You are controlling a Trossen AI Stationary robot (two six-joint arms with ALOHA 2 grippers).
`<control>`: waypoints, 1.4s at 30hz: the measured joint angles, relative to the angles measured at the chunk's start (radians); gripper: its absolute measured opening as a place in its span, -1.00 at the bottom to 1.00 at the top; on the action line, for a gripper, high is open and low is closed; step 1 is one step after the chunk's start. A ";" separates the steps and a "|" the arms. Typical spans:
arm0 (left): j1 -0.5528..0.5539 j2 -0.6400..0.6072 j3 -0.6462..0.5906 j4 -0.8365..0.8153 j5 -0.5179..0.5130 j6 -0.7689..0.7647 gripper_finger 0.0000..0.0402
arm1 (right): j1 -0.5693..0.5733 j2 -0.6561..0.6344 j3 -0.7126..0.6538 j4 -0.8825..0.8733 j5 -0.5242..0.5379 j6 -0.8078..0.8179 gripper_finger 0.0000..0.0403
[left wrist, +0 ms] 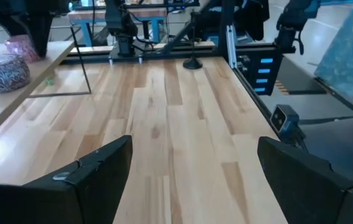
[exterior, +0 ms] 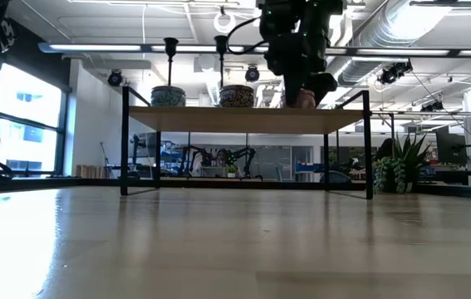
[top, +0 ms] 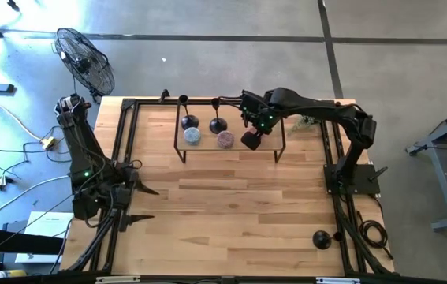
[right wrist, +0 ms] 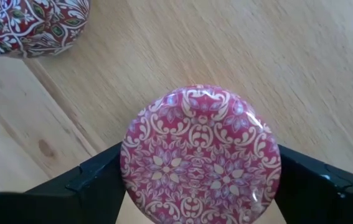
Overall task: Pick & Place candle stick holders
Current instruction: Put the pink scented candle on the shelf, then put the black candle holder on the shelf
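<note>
1. Left gripper [left wrist: 195, 180] first: it waits at the left side of the table, fingers spread wide, nothing between them.
2. On to the raised shelf [top: 207, 150] at the far middle of the table. Two candle stick holders stand upright along its back, the left holder [top: 184, 118] and the second holder [top: 217, 122] just beside it.
3. In front of them sit a bluish patterned tin [top: 192, 136] and a pinkish patterned tin [top: 225, 140].
4. Right gripper [right wrist: 201, 180], over the shelf's right part: its fingers are closed on a round red patterned tin [right wrist: 201, 152], not on a holder. Whether that tin rests on the shelf or hangs just above it, I can't tell.
5. Far right, the third candle stick holder [top: 320, 239] stands alone on the table near the right arm's base.
6. My read: this step is shifting a tin, likely to clear room. Next up, set it down flat, let go, then reach for that lone holder, gripping its thin stem squarely so it doesn't tip.
</note>
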 joint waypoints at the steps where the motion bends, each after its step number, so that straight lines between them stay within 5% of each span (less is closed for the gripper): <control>1: 0.000 0.000 0.000 -0.001 0.002 0.000 0.69 | 0.000 0.000 0.000 0.000 -0.003 0.001 0.66; 12: 0.000 0.000 0.000 -0.002 0.017 0.000 0.69 | 0.001 -0.002 0.037 -0.070 0.029 0.023 0.71; 26: 0.000 -0.018 -0.075 0.085 0.124 0.098 0.69 | 0.088 -0.003 0.402 -0.256 0.190 0.025 0.71; 31: 0.000 -0.114 -0.207 0.237 0.152 0.152 0.69 | 0.166 -0.004 0.538 -0.359 0.256 0.068 0.71; 42: 0.001 -0.406 -0.426 0.532 0.459 0.434 0.69 | 0.472 -0.097 0.594 -0.380 0.314 0.231 0.71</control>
